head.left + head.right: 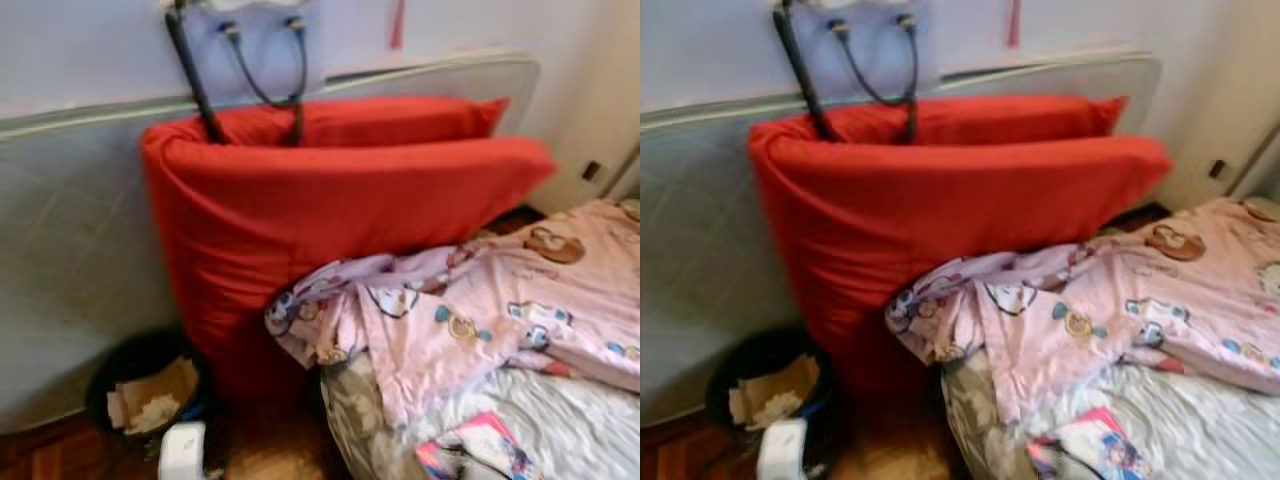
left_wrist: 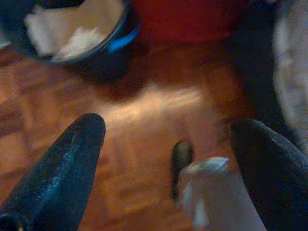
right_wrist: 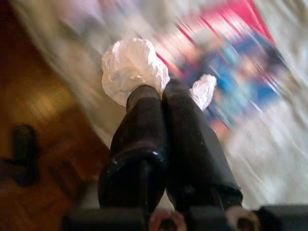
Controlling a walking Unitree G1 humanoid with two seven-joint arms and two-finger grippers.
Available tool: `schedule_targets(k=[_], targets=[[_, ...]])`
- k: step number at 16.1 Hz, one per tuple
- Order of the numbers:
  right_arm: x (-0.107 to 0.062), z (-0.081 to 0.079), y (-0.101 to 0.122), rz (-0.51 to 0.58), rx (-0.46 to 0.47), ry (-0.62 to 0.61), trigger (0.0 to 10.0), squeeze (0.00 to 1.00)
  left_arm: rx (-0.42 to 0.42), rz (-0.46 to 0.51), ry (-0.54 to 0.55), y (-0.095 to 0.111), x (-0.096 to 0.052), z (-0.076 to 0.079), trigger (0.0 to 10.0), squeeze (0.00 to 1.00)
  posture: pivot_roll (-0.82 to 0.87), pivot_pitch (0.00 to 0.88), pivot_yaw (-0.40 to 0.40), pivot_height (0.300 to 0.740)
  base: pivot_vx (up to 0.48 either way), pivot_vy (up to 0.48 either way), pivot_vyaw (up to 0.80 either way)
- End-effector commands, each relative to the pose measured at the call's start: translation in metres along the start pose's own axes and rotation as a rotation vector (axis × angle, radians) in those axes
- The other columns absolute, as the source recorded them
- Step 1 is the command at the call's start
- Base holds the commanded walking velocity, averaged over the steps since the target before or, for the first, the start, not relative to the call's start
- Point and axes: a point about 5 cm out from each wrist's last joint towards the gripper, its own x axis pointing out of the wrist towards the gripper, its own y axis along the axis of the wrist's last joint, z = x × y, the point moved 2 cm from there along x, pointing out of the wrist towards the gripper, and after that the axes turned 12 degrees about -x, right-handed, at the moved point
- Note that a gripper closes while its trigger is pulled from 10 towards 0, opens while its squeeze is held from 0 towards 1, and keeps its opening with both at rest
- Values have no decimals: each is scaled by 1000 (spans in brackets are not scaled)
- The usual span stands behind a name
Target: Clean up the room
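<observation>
My right gripper point(image 3: 162, 89) is shut on a crumpled wad of white paper point(image 3: 132, 67), held over the bed beside a blurred pink and blue book point(image 3: 240, 62). That book point(image 1: 480, 447) lies on the white sheet at the bed's near edge. A black bin point(image 1: 148, 392) with paper scraps in it stands on the wooden floor at the lower left, against the red cushion. My left gripper point(image 2: 168, 122) is open with nothing between its fingers, above the floor, and the blue-rimmed bin point(image 2: 82, 33) lies a short way ahead of it.
One large folded red cushion leans on a grey mattress point(image 1: 70, 250) against the wall. A black-handled bag point(image 1: 265, 60) hangs above it. A pink cartoon-print blanket point(image 1: 470, 310) is rumpled over the bed at right. A white object point(image 1: 182, 450) is beside the bin.
</observation>
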Motion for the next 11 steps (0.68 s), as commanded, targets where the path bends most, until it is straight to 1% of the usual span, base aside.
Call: schedule_targets(k=[1, 11], targets=[[-4, 9, -17, -47, 13, -23, 10000, 0, -5, 13, -22, 6, 3, 10, 10000, 0, -24, 0, -51, 740, 0, 0, 0], [-4, 11, -18, -47, 36, -31, 10000, 0, 7, -14, -9, 2, 2, 7, 10000, 0, -18, 0, -52, 740, 0, 0, 0]])
